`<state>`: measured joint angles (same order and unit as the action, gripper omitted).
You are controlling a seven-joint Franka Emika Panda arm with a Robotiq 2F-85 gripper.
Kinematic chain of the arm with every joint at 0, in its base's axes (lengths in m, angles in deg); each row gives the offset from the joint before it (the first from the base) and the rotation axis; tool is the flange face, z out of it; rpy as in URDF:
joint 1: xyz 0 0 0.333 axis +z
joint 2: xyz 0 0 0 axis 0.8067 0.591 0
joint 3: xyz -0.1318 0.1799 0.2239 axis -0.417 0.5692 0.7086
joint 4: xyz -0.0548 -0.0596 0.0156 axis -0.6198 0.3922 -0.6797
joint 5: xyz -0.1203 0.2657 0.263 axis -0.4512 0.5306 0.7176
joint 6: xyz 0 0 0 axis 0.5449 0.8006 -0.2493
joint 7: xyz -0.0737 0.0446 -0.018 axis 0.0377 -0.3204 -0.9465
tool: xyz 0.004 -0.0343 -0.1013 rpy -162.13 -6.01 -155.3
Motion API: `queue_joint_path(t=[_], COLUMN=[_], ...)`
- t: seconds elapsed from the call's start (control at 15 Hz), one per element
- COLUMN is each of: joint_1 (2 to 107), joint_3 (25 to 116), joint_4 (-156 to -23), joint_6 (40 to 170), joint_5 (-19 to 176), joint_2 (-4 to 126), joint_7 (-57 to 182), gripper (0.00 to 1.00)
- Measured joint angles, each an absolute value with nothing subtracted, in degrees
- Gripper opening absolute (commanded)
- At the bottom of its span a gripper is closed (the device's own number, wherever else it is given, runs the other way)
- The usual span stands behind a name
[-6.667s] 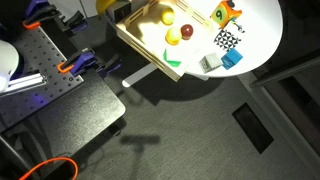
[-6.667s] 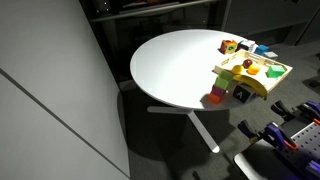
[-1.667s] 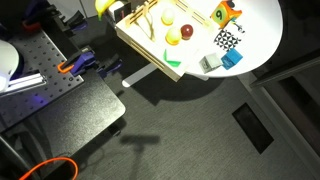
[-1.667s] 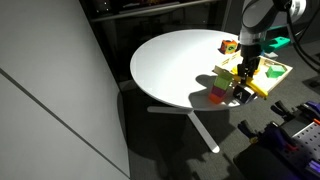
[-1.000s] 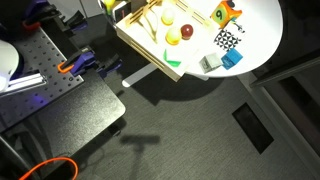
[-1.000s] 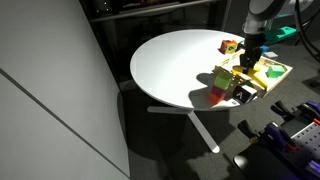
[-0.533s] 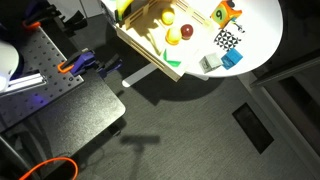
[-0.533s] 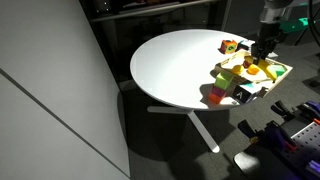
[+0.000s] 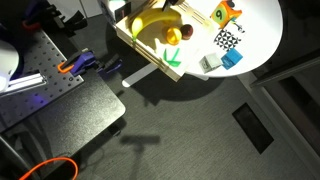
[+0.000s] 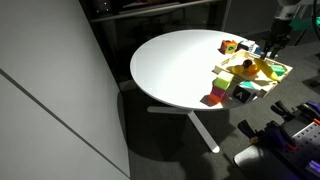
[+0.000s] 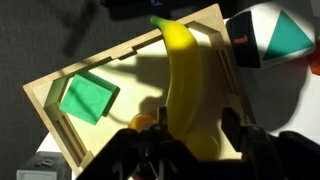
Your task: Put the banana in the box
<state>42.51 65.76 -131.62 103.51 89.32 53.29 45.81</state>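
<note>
While I hung over the box [image 11: 120, 72], my claw [image 11: 185, 145] pinched the banana [image 11: 185, 75] by its near end.
It stretched across the light wood tray – shadow falling toward a green block [image 11: 85, 100], tip reaching past the far rim.

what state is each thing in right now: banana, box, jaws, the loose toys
banana: gripped at one end, apparently hanging over the box, not lying in it
gripper: jaws shut on the banana
box: flat on the table, open on top
green block: lying in the box
red ball: resting in the box
blue cube: on the table, outside the box
</note>
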Motion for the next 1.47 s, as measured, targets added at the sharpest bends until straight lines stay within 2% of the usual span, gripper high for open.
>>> queue_joint_path(t=[0.07, 0.13, 1.0, 1.47], joint_1=[42.4, 42.4, 44.9, 47.7], joint_3=[65.7, 65.7, 68.4, 68.8], joint_4=[-131.5, -131.5, -133.2, -138.8], joint_6=[103.6, 103.6, 93.2, 97.4], joint_5=[89.5, 89.6, 91.4, 88.7], joint_2=[53.5, 53.6, 50.3, 41.0], joint_7=[45.8, 45.8, 43.0, 47.6], gripper=[0.99, 1.00, 1.00, 1.00])
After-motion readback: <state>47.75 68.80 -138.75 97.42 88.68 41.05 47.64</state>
